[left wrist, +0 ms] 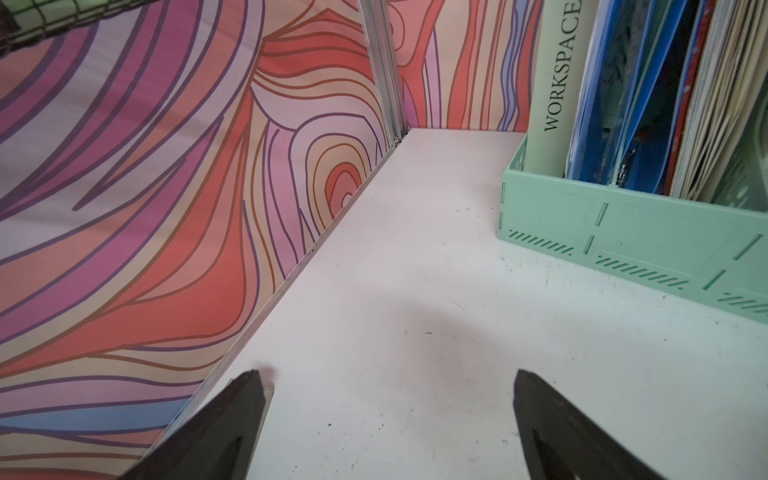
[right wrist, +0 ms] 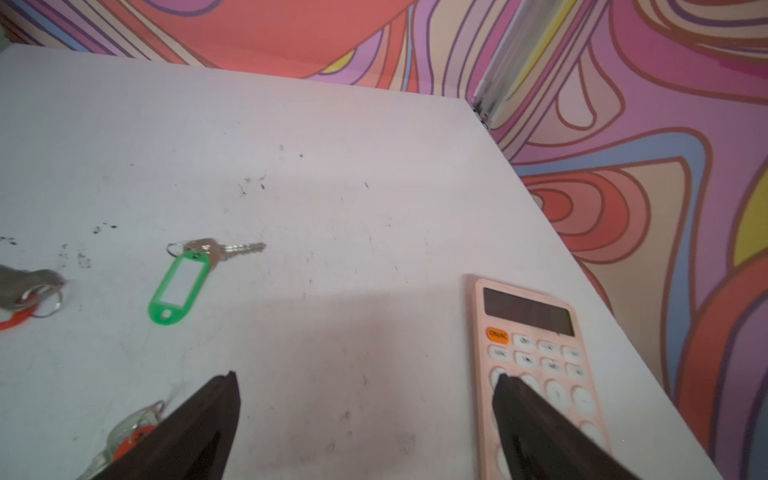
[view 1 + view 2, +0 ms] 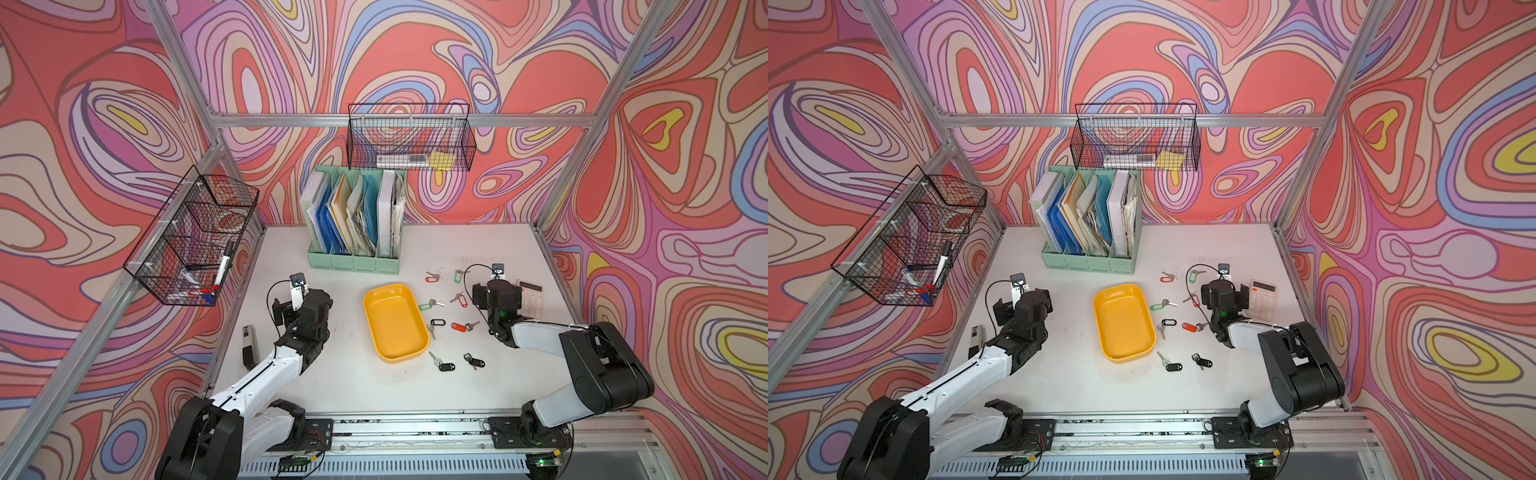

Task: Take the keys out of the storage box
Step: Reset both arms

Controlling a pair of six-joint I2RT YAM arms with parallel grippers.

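Observation:
The storage box (image 3: 409, 353) is a shallow yellow tray at mid-table in both top views, and nothing lies inside it (image 3: 1133, 355). The keys, several of them, lie scattered on the white table to its right: a green-tagged one (image 3: 426, 306), a red-tagged one (image 3: 459, 327) and a black-tagged one (image 3: 446, 366) among them. My left gripper (image 1: 387, 374) stands open over bare table left of the box. Over the table to the right of the keys, beside a green-tagged key (image 2: 178, 286), my right gripper (image 2: 365, 377) is open and holds nothing. One of its fingers partly hides a red-tagged key (image 2: 133, 432).
A mint green file organiser (image 3: 353, 257) full of folders stands at the back. Black wire baskets hang on the back wall (image 3: 409, 137) and the left wall (image 3: 191, 237). A pink calculator (image 2: 536, 332) lies under my right gripper's outer finger. A dark stapler-like object (image 3: 249, 347) sits at the left edge.

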